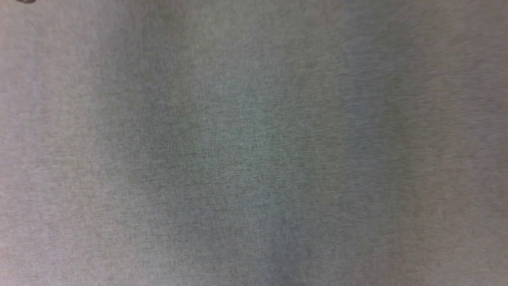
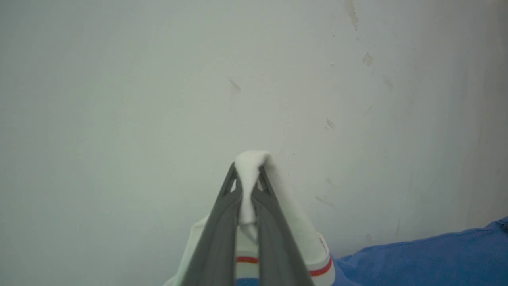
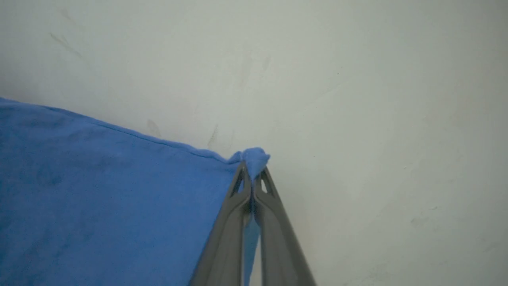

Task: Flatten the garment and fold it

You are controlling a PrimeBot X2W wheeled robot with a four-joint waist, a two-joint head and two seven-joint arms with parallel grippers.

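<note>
In the left wrist view my left gripper (image 2: 247,174) is shut on a bunched fold of the garment's white sleeve (image 2: 301,234), whose red-striped cuff hangs below the fingers; the blue body (image 2: 436,258) lies at the lower right. In the right wrist view my right gripper (image 3: 252,174) is shut on a blue corner of the garment (image 3: 99,198), whose hemmed edge runs away to the left over the pale surface.
A pale, scuffed wall lies behind both grippers, with bare room (image 3: 397,139) to the right of the right gripper. The head view shows a plain grey textured surface (image 1: 254,143) close up.
</note>
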